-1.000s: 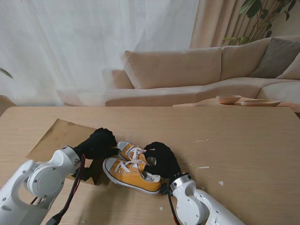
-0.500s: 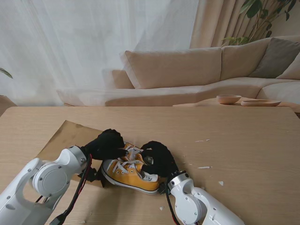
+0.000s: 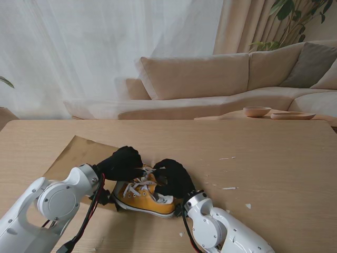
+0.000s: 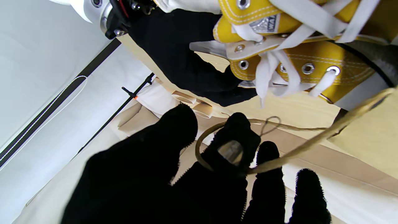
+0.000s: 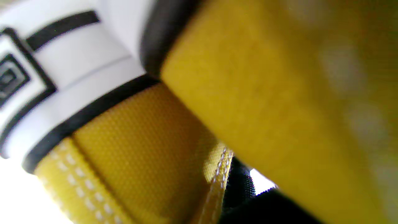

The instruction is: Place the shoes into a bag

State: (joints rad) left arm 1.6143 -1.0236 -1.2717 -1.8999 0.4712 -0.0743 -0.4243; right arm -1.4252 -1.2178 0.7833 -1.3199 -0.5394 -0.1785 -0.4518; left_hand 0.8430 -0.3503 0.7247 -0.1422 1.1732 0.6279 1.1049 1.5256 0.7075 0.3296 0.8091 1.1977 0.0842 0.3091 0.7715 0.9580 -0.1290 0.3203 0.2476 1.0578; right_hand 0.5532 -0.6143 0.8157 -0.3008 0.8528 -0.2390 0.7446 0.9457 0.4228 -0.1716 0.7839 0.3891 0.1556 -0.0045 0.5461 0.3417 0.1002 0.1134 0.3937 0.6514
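Nearest to me on the pale wooden surface (image 3: 274, 158), the pair of yellow canvas shoes with white laces and white rubber soles (image 3: 143, 196) sits between the two black-gloved hands. The right hand (image 3: 171, 178) is closed around the heel end of the shoes, its fingers curled over the collar. The left hand (image 3: 122, 163) rests on the toe and lace end from the other side, at the mouth of the flat brown paper bag (image 3: 79, 153), which lies just beyond and to the left.

The canvas is coarsely woven with pale stitching; the soles are smooth white rubber edged with a black stripe, and the lace holes have metal eyelets.

The left wrist view shows what the stand's view hides: a thin twisted brown paper cord handle (image 4: 314, 141) is looped around one of the left hand's fingers (image 4: 231, 146), so that hand has hold of the bag's handle, with the other fingers loosely spread. The laces and eyelets (image 4: 306, 68) hang close beyond the fingertips. The right wrist view is filled by yellow canvas (image 5: 149, 146) and a white heel patch (image 5: 62, 68) pressed close to the lens, largely blurred.

Farther off stand a beige fabric sofa (image 3: 210, 79) and a pale bowl (image 3: 257, 112).
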